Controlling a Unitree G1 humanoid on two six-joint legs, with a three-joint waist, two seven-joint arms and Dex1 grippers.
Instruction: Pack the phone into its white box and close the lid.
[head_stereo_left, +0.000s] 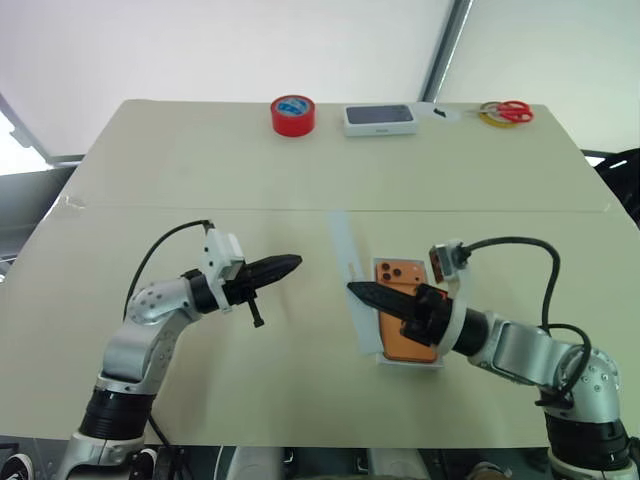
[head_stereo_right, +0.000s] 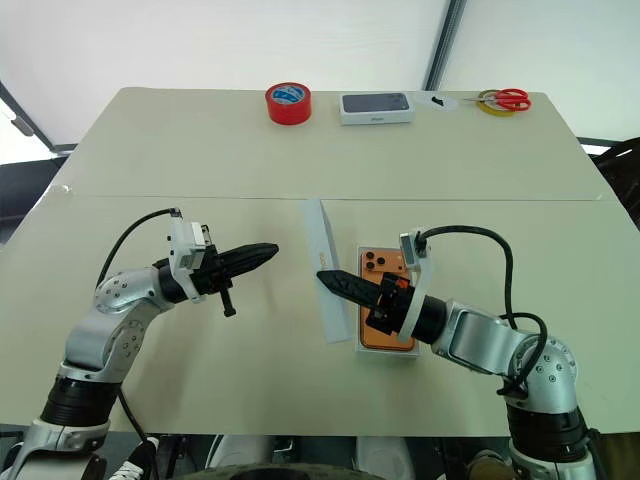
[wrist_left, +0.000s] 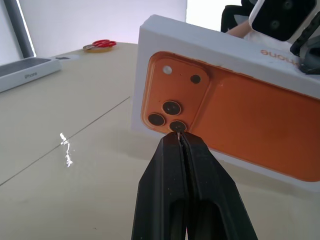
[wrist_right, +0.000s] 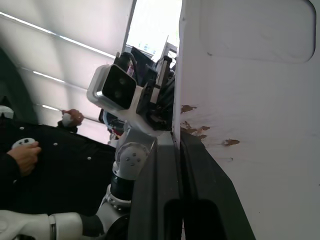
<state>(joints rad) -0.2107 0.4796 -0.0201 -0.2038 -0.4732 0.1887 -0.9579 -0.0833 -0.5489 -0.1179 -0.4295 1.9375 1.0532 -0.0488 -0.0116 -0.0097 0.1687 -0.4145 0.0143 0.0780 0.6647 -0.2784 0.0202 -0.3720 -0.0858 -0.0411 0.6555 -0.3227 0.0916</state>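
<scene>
Where the right gripper (head_stereo_right: 322, 278) reaches leftward over the desk (head_stereo_left: 200, 170), its two black fingers are pressed together. The lid (head_stereo_right: 318, 235) is up in the air, turned on its side, right at their tip. In the right wrist view the lid's pale inner face rises just beside the fingers, and its rim seems to run into the seam between them. It reads as a pinch on the rim, though the contact itself is hard to make out. Brownish scuffs mark that inner face, and its far end is cut off by the frame.

The phone (head_stereo_left: 395, 272) lies camera side up in the white box (head_stereo_left: 410, 364), directly beneath the right gripper's wrist. That arm hides the phone's middle, so just the lens corner and the near end are exposed. Little more than a thin white margin of the box is visible.

The left gripper (head_stereo_left: 297, 262) is closed and holds nothing. It hangs above the desk and points toward the lid with a gap between them. In the left wrist view the lid's outer face, with its printed orange phone, sits just past the joined fingertips (wrist_left: 178, 137).

Well beyond both grippers, at the desk's far edge, are a red tape roll (head_stereo_left: 293, 115), a white box with dark grey top (head_stereo_left: 380, 119) and red-handled scissors (head_stereo_left: 505, 112). A person's hand (wrist_right: 22, 150) sits dimly behind the left arm in the right wrist view.
</scene>
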